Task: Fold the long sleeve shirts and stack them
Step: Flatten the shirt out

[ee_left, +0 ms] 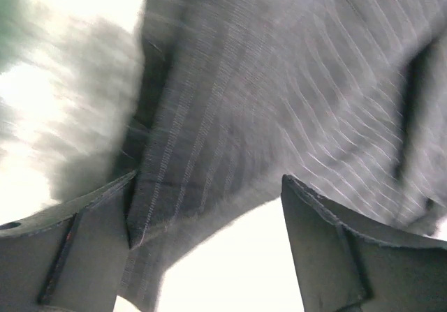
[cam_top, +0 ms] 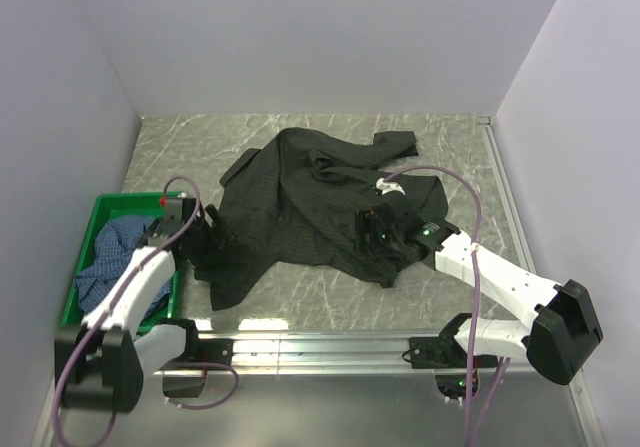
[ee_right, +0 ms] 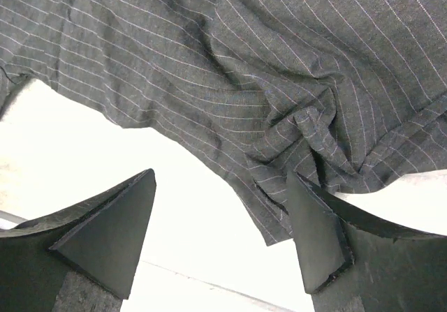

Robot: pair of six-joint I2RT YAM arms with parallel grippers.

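The left jaws and right jaws gape wide by the black shirt (cam_top: 300, 202); closing may pinch 2 bunched layers, skewing folds.

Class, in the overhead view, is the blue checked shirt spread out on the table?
No, the blue checked shirt lies bunched inside the green crate at the left.

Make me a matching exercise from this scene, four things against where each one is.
Things: 1 black pinstriped shirt; 2 blue checked shirt; 3 green crate; 4 right gripper.
Places: A inside the crate; B left edge of the table; C spread crumpled on the table; D over the black shirt's near hem.
Pairs: 1-C, 2-A, 3-B, 4-D.
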